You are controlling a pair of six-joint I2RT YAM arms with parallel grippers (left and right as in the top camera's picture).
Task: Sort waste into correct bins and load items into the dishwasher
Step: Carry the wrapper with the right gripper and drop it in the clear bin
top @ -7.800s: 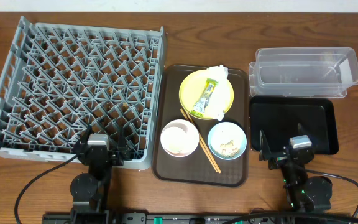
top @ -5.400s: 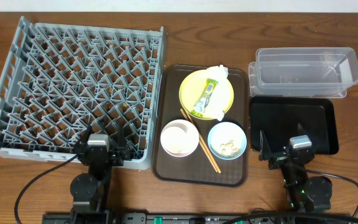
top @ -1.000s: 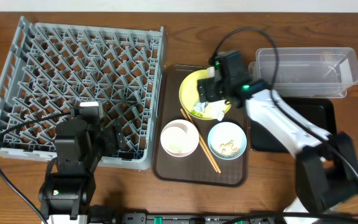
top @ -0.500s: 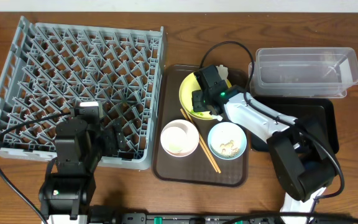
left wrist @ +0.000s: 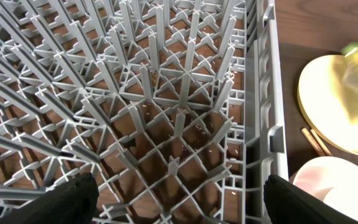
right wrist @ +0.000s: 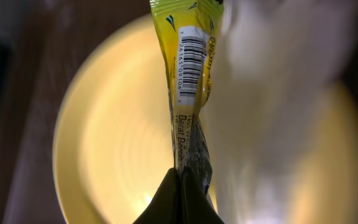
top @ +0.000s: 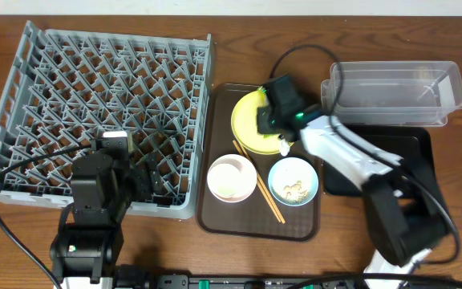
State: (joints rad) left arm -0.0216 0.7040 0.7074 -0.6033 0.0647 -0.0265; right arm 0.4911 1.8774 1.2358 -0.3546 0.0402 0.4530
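Observation:
Over the yellow plate [top: 245, 128] my right gripper [top: 269, 122] is shut on the green-and-yellow snack wrapper [right wrist: 188, 68]. The wrist view has the fingertips [right wrist: 180, 186] pinching its lower end, with the plate [right wrist: 117, 137] blurred below and the white napkin [right wrist: 272, 74] a blur beside it. The pinkish-white bowl [top: 231, 178], the light blue bowl [top: 293, 181] with crumbs [top: 296, 190] and the chopsticks [top: 273, 210] lie in front. My left gripper [left wrist: 179, 208] stands open over the grey dish rack's [top: 95, 104] near right corner, holding nothing.
The dishes sit on a brown serving tray [top: 215, 217]. The clear tub [top: 395, 92] stands at the back right, with the black tray [top: 411, 160] in front of it. The right arm spans the black tray's left part.
My right gripper has shut on the wrapper and moved back and left from the black tray to over the plate. The left arm has risen slightly and turned.

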